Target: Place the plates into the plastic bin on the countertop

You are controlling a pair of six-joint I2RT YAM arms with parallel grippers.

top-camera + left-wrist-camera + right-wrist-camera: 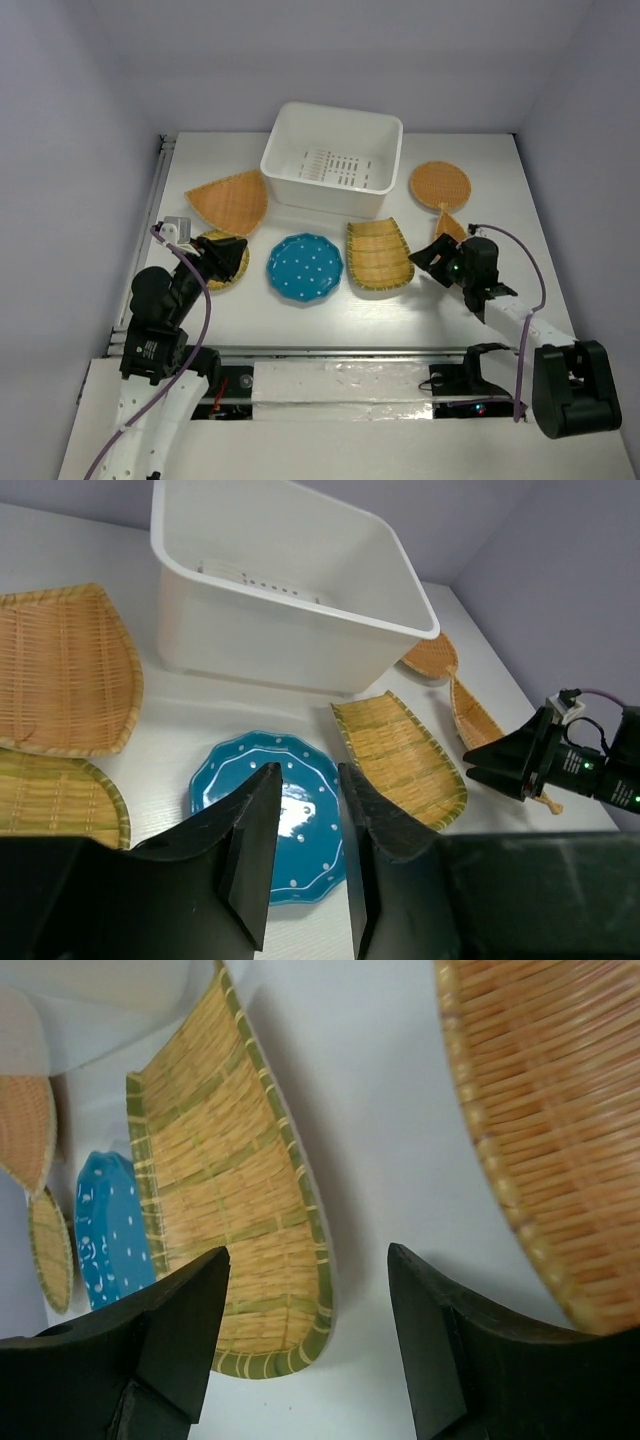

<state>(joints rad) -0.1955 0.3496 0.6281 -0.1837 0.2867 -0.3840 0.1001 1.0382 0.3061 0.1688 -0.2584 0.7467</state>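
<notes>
The white plastic bin [335,160] stands empty at the back of the countertop [480,150]. The teal dotted plate [305,267] lies in front of it, with a squarish green-rimmed wicker plate [378,254] to its right. A fan wicker plate [230,200] lies left of the bin, and a round one [439,184] and a leaf one [450,226] lie to its right. My left gripper [235,256] is open and empty over a small wicker plate [218,268], its tips left of the teal plate. My right gripper [308,1260] is open and empty, its jaws either side of the squarish plate's [220,1190] corner.
A metal rail [155,200] runs along the countertop's left edge. Grey walls close in the back and sides. The bin [290,590] shows slots in its base. The leaf plate [560,1110] lies partly beneath my right gripper.
</notes>
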